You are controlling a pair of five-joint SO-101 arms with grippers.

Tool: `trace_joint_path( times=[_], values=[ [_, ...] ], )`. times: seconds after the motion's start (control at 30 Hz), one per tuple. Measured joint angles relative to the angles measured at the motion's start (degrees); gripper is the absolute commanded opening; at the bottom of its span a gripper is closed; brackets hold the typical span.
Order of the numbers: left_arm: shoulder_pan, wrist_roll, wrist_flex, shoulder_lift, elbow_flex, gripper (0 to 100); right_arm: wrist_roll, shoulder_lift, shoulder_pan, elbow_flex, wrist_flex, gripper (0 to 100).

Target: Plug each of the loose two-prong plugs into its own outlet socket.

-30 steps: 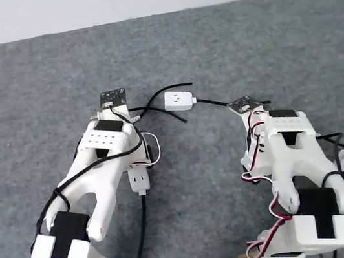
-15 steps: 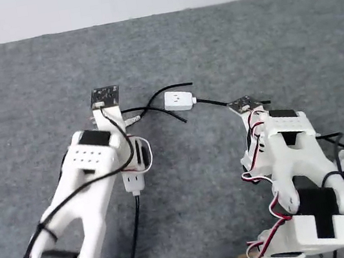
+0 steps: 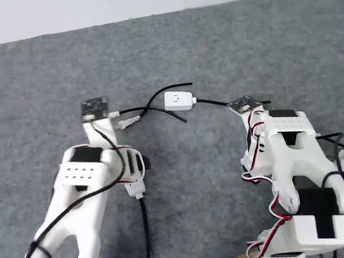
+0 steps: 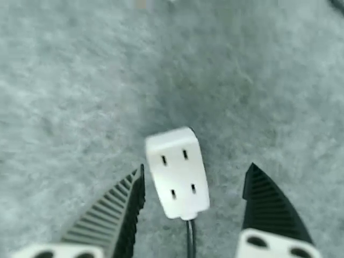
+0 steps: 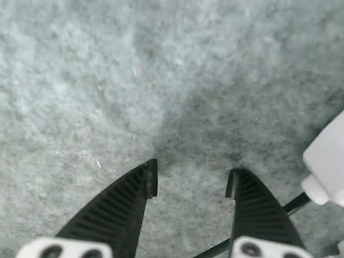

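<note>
Left gripper (image 4: pixel 196 171): jaws spread wide, holding nothing, poised to either side of a white socket block (image 4: pixel 177 172) that lies flat on the grey carpet (image 4: pixel 80 80), with no contact visible. The block's two pairs of slots face up and all are empty. In the high view this block (image 3: pixel 137 188) sits lower left of centre, partly under the left arm, and its black cord (image 3: pixel 145 238) runs straight down toward the bottom edge. Right gripper (image 5: pixel 193 167): jaws likewise parted and empty over bare carpet, with a white body (image 5: pixel 327 161) at the right edge of its wrist view; plug or socket cannot be told. A second white block (image 3: pixel 179 99) lies at upper centre of the high view, with black leads (image 3: pixel 146 111) trailing to its left, their ends too small to identify. Assessment: no plug is seen seated in any socket and none is held, so the task stands at its start, with every insertion outstanding. Against the earlier high-view frames, the left arm has swung toward the left of the frame and its wrist has drawn away from the second block. The socket block has stayed roughly in place, its cord now hanging straighter. The right arm and the second block are unchanged.
</note>
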Motion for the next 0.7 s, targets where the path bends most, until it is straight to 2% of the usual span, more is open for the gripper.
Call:
trace_joint_path(
  times=[0.13,0.23,0.43,0.57,0.7],
  values=[
    [-4.0,-1.4,1.4,-8.8,0.3,28,0.0,0.0,0.0,0.0,0.0,20.8],
    [-5.0,-2.1,1.6,-16.1,5.1,28,-2.0,0.0,0.0,0.0,-0.4,20.8],
    [-9.1,-2.2,-1.7,-18.3,12.2,28,-3.3,0.1,-6.4,-1.2,-0.4,20.8],
    [-17.8,0.0,-3.8,-15.0,11.9,28,-3.2,1.2,-13.2,-6.7,-0.1,20.7],
    [-28.1,0.8,-7.4,-9.5,9.5,28,-4.2,6.0,-18.9,-17.9,5.9,20.7]
  ],
)
